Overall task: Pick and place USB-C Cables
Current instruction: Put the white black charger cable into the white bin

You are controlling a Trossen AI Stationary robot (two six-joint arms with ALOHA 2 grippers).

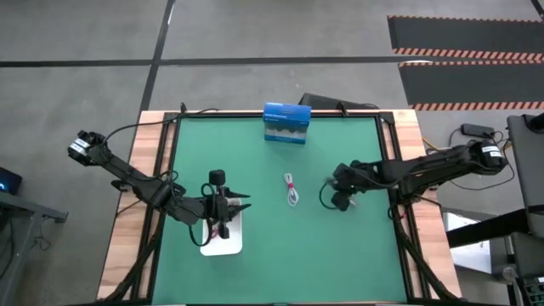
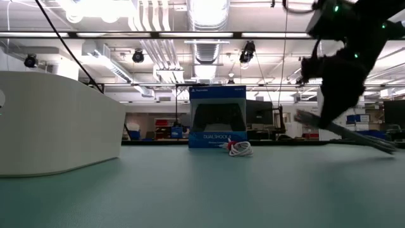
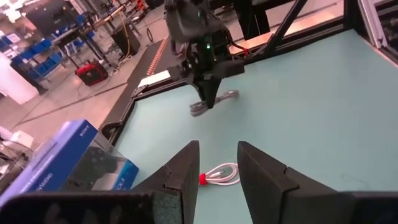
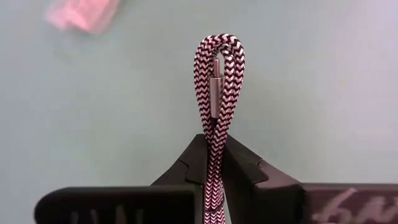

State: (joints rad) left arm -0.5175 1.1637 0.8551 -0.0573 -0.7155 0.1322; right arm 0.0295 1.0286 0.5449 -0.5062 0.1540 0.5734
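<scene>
My right gripper (image 4: 214,140) is shut on a black-and-white braided cable bundle (image 4: 217,74) and hangs over the mat's right half (image 1: 340,194). The white cable bundle (image 1: 291,189) with a red tie lies flat on the mat's middle and also shows in the left wrist view (image 3: 221,174) and the low view (image 2: 239,149). My left gripper (image 3: 217,149) is open with nothing between its fingers, above the white tray (image 1: 229,246) and pointing toward the white cable. A small red thing (image 1: 225,230) lies on the tray under the left arm. My right gripper pinches the braided bundle between its two fingers, just behind the looped end (image 4: 216,124). That end, with a metal plug, sticks out past the fingertips. The fingers come from above, pointing down (image 3: 208,90), and the bundle (image 3: 214,104) lies slanted below them, close over the mat.
A blue game-controller box (image 1: 286,123) stands at the mat's far edge, in the middle. The white tray (image 2: 57,126) sits near the front left. Bare green mat lies between the white cable and both grippers. Black frame rails border the mat.
</scene>
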